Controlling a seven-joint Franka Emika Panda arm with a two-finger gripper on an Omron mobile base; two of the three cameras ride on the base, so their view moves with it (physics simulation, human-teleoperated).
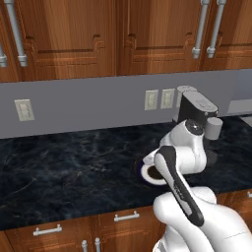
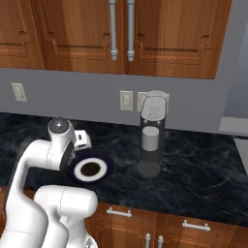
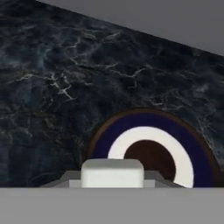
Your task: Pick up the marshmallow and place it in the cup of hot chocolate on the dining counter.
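The hand view looks down on a black, white-veined marble counter [image 3: 52, 87] and on a round object with a dark blue band, a white ring and a brown centre. At the bottom of this view a small white block sits between two grey shapes. I judge it to be the marshmallow [image 3: 112, 172], held by the gripper [image 3: 112, 181], whose jaws stand nearly closed with the white lump between them. The finger tips themselves are mostly hidden, so I cannot see the contact clearly.

In the right base view the round object is on the counter just beside the white arm, and a dark appliance [image 2: 151, 140] stands to its right, against the wall. In the left base view the arm covers most of the round object [image 1: 147, 173].

The cup of hot chocolate cannot be made out for certain, and this counter stands against a wall with wooden cabinets [image 2: 145, 34] above it, so it may not be the dining counter.

The marshmallow should be very light and soft, and it squeezes easily. I think a gentle grip on its two flat sides, across the middle, is best. Too much force could deform it; too little could let it slip when the arm swings.
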